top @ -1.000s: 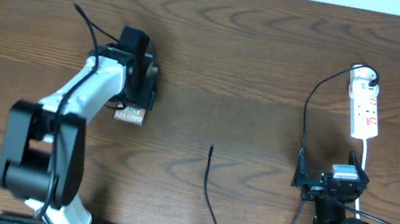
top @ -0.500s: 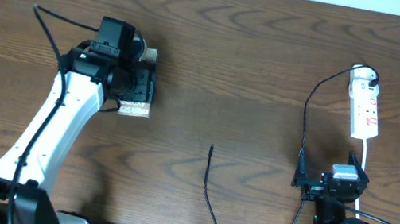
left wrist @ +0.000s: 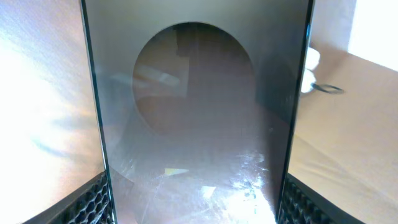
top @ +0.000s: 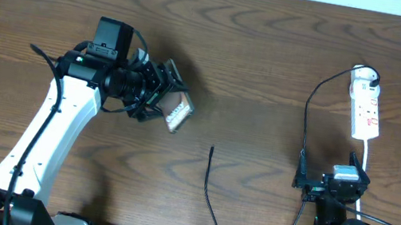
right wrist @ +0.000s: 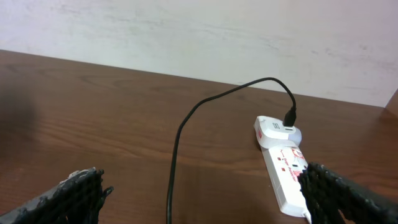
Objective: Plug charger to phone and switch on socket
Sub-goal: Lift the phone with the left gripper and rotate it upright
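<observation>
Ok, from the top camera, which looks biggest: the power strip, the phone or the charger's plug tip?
1. the power strip looks largest.
2. the phone looks smaller, but it is tilted and partly hidden, so that is unsure.
3. the plug tip is clearly smallest.

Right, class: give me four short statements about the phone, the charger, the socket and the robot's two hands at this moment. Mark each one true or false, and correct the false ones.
1. The left hand grips the phone. True.
2. The charger is already plugged into the phone. False: its tip lies free on the table, apart from the phone.
3. The right hand holds the socket. False: it is open and empty, short of the socket.
4. The charger's other end is plugged into the socket's rounded end. True.
</observation>
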You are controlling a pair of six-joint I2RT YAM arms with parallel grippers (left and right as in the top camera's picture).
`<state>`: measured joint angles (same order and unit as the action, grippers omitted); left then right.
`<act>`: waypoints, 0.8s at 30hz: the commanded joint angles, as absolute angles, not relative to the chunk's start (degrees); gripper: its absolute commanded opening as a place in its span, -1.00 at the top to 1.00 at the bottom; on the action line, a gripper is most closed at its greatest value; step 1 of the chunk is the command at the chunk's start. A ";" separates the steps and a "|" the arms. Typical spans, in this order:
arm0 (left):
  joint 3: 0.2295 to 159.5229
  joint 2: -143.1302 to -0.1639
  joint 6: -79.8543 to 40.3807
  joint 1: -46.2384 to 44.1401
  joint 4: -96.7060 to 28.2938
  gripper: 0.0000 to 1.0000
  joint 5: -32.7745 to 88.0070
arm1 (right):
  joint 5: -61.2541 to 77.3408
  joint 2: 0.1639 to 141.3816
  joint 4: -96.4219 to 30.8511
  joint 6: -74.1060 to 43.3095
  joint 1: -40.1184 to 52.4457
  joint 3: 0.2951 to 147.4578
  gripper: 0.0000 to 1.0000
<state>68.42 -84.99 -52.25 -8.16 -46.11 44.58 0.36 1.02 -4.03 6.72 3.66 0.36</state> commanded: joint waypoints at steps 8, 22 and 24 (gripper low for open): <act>70.48 -83.31 -77.56 -8.05 -45.98 0.85 69.06 | -0.03 0.97 -4.32 7.38 3.42 0.32 -0.99; 70.48 -83.31 -87.35 -8.05 -45.76 0.85 71.59 | -0.05 0.97 -4.29 7.38 3.42 0.32 -0.98; 70.48 -83.31 -87.35 -8.05 -45.76 0.85 71.59 | -0.05 0.97 -4.29 7.38 3.42 0.32 -0.98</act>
